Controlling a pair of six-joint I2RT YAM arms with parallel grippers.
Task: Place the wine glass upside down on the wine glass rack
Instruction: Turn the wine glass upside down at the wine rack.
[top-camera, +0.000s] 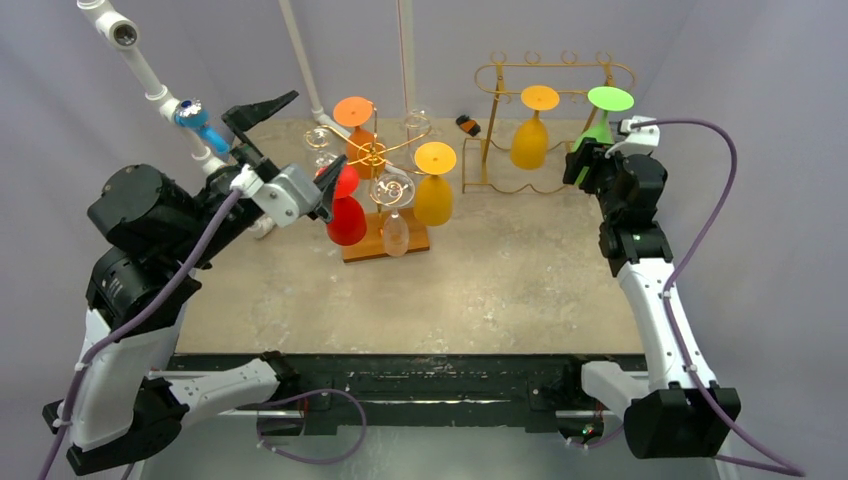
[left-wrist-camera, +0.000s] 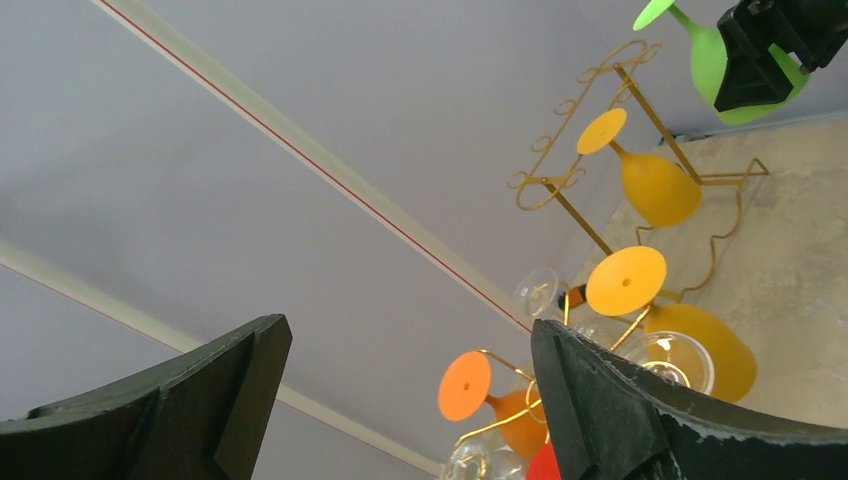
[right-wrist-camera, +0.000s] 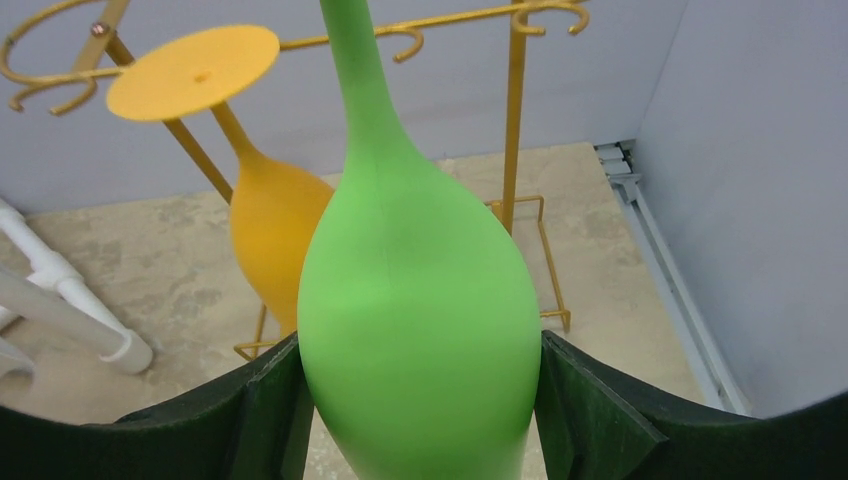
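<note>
Looking from above: the right claw (top-camera: 590, 160) grips the green wine glass (top-camera: 598, 125) by its bowl, foot up, at the far right beside the gold wire rack (top-camera: 555, 70). The left claw (top-camera: 295, 150) hangs wide open and empty over on the left.

My worry is the foot knocking the rack's top hooks, or the bowl bumping the yellow glass (top-camera: 530, 140) parked upside down there.

Left wrist view: nothing between the open fingers, just pale grey walls (left-wrist-camera: 250, 150), glasses and gold racks behind.

Right wrist view: the bowl's smooth and tapered, so it might slip.

The worktop (top-camera: 500, 290) is mottled beige, boxed in by those walls.
</note>
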